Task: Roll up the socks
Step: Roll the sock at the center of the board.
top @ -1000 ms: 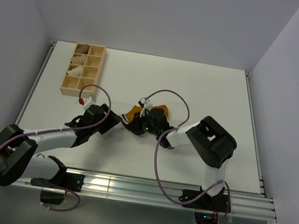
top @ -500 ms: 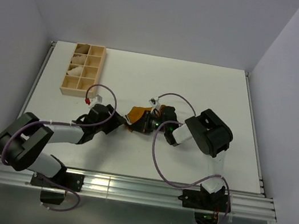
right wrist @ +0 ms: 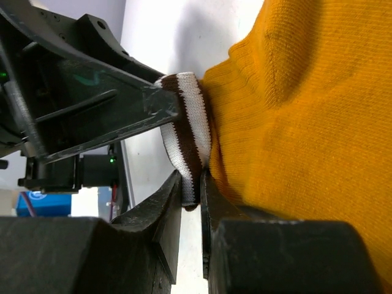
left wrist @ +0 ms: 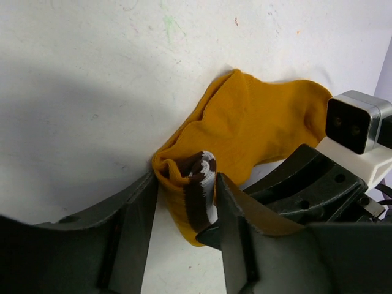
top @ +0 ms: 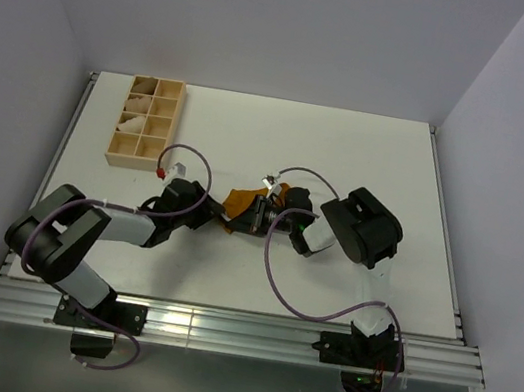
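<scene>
The mustard-orange sock (top: 241,199) lies mid-table between my two grippers. In the left wrist view its body (left wrist: 257,125) spreads away from me, and its folded end with the brown, white-striped cuff (left wrist: 201,184) sits between my left gripper's (left wrist: 186,184) jaws, which are closing on it. My right gripper (right wrist: 191,180) pinches the edge of the striped cuff (right wrist: 187,122), with the orange body (right wrist: 306,110) beside it. In the top view the left gripper (top: 217,210) and right gripper (top: 253,215) face each other, nearly touching.
A wooden compartment tray (top: 174,130) stands at the back left, holding pale cream rolled bundles (top: 136,113). The right arm's camera housing (left wrist: 355,122) and gripper body (left wrist: 300,184) crowd the left wrist view. Metal rails (top: 219,326) run along the near table edge.
The left gripper has shifted slightly right and is closing around the sock. The left arm's elbow has swung in toward the table and the sock's cuff end has bunched up.
</scene>
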Controlling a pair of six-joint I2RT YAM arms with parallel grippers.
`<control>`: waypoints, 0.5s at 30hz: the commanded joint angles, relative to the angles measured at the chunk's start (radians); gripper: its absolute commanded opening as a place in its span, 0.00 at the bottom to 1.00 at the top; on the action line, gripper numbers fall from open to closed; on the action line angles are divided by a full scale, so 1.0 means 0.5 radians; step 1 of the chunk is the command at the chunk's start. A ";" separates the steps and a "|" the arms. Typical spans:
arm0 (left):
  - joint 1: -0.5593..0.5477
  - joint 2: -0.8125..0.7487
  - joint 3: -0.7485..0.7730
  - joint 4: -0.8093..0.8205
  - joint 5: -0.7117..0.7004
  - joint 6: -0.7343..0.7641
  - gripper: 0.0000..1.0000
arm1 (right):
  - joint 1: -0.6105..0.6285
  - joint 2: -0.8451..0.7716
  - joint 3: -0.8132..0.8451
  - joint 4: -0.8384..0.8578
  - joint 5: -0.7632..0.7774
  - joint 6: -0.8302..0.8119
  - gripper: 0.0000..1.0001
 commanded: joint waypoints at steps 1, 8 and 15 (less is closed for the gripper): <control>0.007 0.071 0.019 -0.002 0.033 0.030 0.47 | -0.009 0.071 -0.005 -0.055 -0.084 0.044 0.00; -0.005 0.108 0.053 -0.094 0.006 0.024 0.14 | -0.015 0.043 0.010 -0.147 -0.054 0.010 0.00; -0.012 0.132 0.178 -0.303 -0.046 0.058 0.01 | -0.015 -0.211 -0.057 -0.411 0.151 -0.216 0.27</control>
